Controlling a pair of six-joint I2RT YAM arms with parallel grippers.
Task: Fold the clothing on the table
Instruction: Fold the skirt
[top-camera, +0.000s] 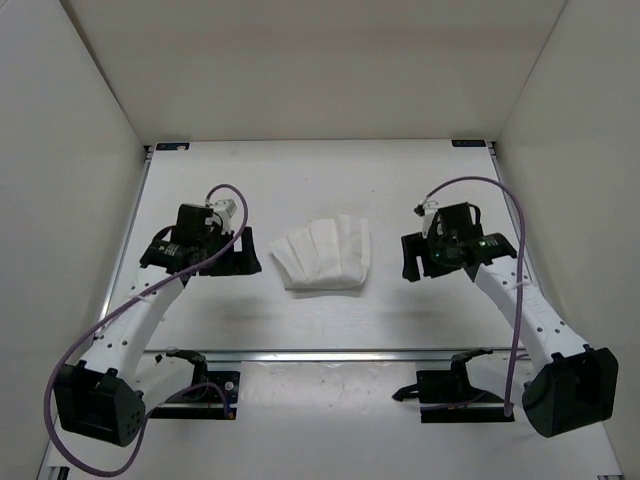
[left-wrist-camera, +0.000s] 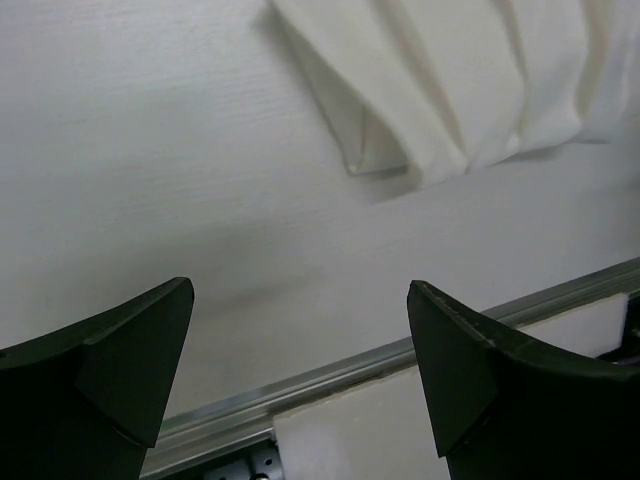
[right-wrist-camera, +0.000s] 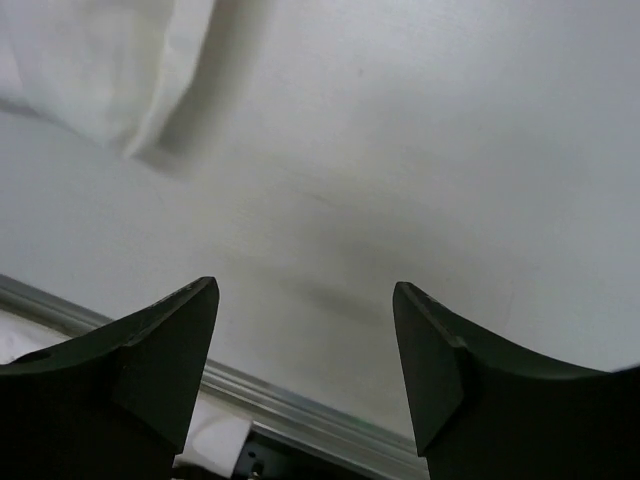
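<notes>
My left fingers (left-wrist-camera: 110, 360) and right fingers (right-wrist-camera: 460, 360) are both spread apart and empty, and the clothing (top-camera: 325, 255) lies between them on the counter (top-camera: 300, 180).
In the overhead view the white clothing sits at the centre of the frame, a compact fan shape with lengthwise creases. My left fingers hang to its left, near but not touching, with only bare counter between them. A folded corner of the cloth fills the upper right of that wrist view. My right fingers hang to its right, also wide apart and gripping nothing, with a cloth edge in the upper left of their view. A metal rail (left-wrist-camera: 300, 385) crosses the bottom of both wrist views.
</notes>
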